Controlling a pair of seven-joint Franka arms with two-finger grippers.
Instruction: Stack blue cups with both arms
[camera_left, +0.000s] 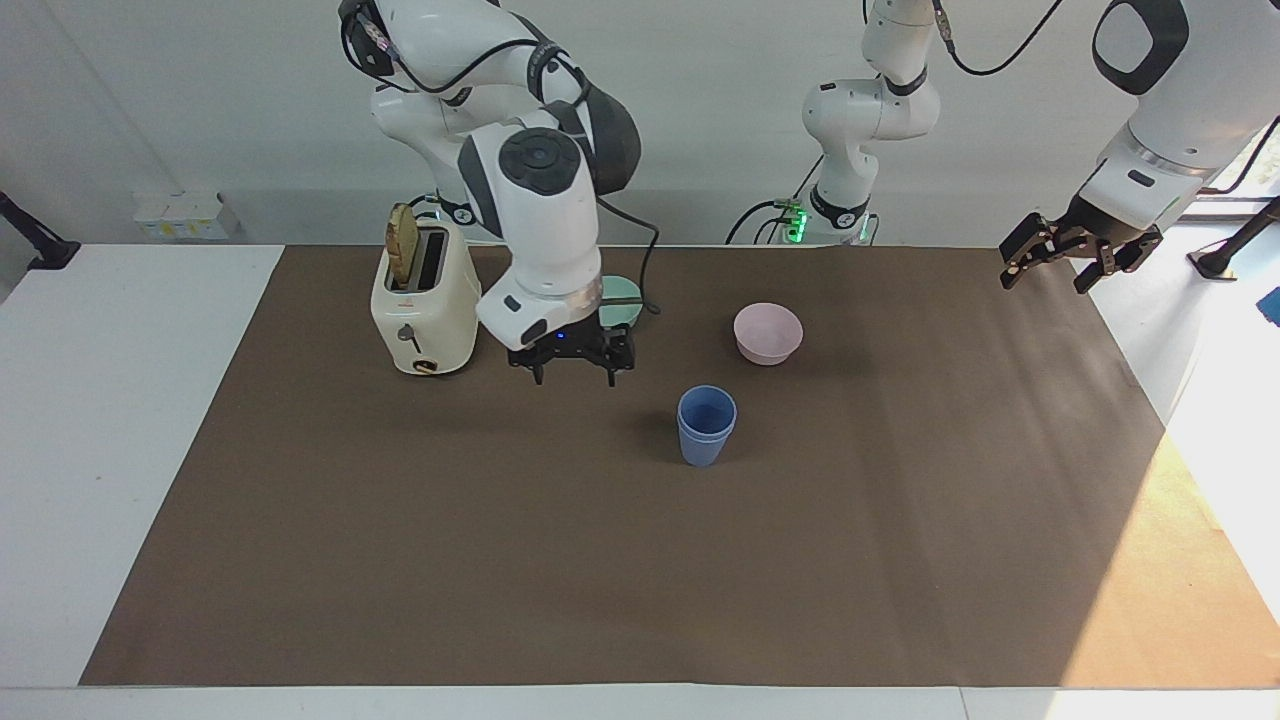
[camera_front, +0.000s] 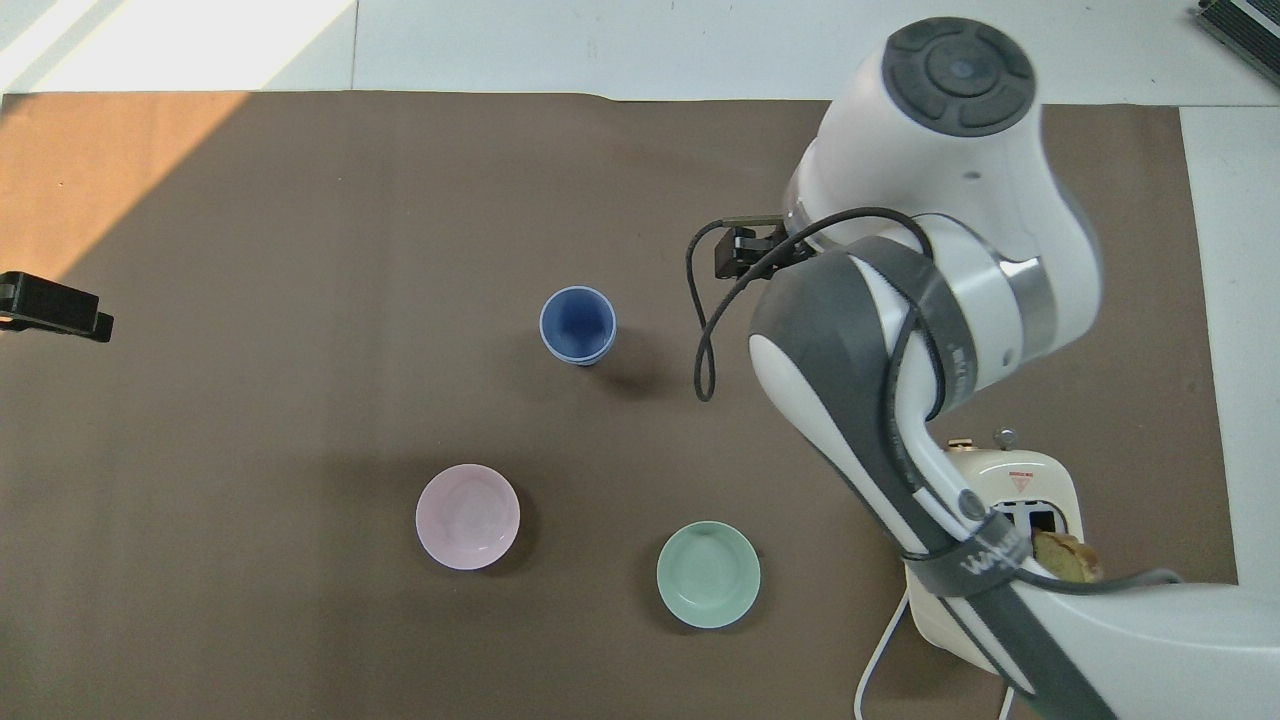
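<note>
Blue cups (camera_left: 706, 425) sit nested, apart from the empty, spread right claw (camera_left: 571, 366); left claw (camera_left: 1060, 262) waits, spread.

wall (camera_left: 200, 100): plain white, at 12 o'clock | table (camera_left: 100, 450): white, with a big brown mat (camera_left: 600, 560) on top | light: bright sun patch (camera_left: 1200, 500) on the mat at 4 o'clock | window (camera_left: 1262, 150): a bit shows at 2 o'clock

two nested periwinkle-blue plastic-looking cups (camera_left: 706, 425): matt, smooth | brown paper-like table cover (camera_left: 640, 560): matt | cream toaster (camera_left: 424, 303): smooth, slight sheen
</note>
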